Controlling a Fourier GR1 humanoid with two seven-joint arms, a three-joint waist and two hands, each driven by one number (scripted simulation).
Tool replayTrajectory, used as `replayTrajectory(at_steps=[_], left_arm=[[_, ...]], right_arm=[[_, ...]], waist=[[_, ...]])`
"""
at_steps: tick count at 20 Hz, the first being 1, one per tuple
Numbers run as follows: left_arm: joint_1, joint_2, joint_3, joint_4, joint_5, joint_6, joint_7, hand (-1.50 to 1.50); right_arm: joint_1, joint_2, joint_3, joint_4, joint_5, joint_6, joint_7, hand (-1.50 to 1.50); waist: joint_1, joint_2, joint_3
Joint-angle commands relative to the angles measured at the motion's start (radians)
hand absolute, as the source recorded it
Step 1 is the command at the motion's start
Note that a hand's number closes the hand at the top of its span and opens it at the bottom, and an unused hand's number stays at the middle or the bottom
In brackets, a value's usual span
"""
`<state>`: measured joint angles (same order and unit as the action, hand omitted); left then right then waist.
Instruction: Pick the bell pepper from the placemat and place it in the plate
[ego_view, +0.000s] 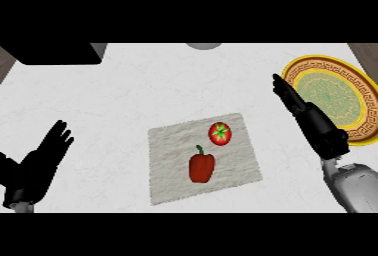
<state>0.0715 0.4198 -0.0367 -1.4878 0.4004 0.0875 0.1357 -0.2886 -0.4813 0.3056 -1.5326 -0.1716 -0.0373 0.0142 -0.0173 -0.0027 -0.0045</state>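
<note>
Right hand (314, 122) hovers open, well right of bell pepper (201, 166) on placemat (171, 181).

A kitchen is shown. A white marbled counter (148, 90) is seen from above, on which a grey placemat (170, 180) with a bell pepper (201, 167) and a tomato (220, 133) is laid, and an ornate yellow plate (354, 75) is set nearby.

I see the red bell pepper (201, 168) lying on the grey placemat (168, 167), green stem pointing away from me. The yellow, patterned plate (353, 83) sits well apart, at my far right.
</note>
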Motion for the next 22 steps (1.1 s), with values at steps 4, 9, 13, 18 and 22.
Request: replayTrajectory(at_steps=[4, 9, 13, 18, 22], left_arm=[[-0.139, -0.013, -0.031, 0.048, -0.132, 0.046, -0.04, 0.0], [-0.146, -0.018, -0.046, 0.03, -0.143, 0.065, -0.016, 0.0], [-0.223, -0.071, -0.085, 0.106, -0.207, 0.09, -0.029, 0.0], [-0.207, -0.056, -0.049, 0.086, -0.188, 0.047, -0.022, 0.0], [-0.229, -0.074, -0.041, 0.078, -0.201, 0.054, 0.024, 0.0]], right_arm=[[-0.092, 0.161, 0.003, 0.071, -0.086, 0.066, -0.011, 1.5], [-0.029, 0.095, -0.037, 0.065, 0.21, -0.237, -0.086, -1.5], [0.122, 0.239, 0.016, 0.094, 0.121, -0.171, -0.335, -1.5], [0.165, 0.119, 0.098, 0.125, 0.281, -0.095, -0.357, -1.5], [0.201, 0.089, 0.143, -0.018, 0.352, -0.072, -0.217, -1.5]], waist=[[0.023, 0.008, 0.005], [-0.018, 0.0, 0.006], [0.005, 0.006, 0.005], [0.014, 0.003, 0.004], [0.011, 0.001, 0.004]])
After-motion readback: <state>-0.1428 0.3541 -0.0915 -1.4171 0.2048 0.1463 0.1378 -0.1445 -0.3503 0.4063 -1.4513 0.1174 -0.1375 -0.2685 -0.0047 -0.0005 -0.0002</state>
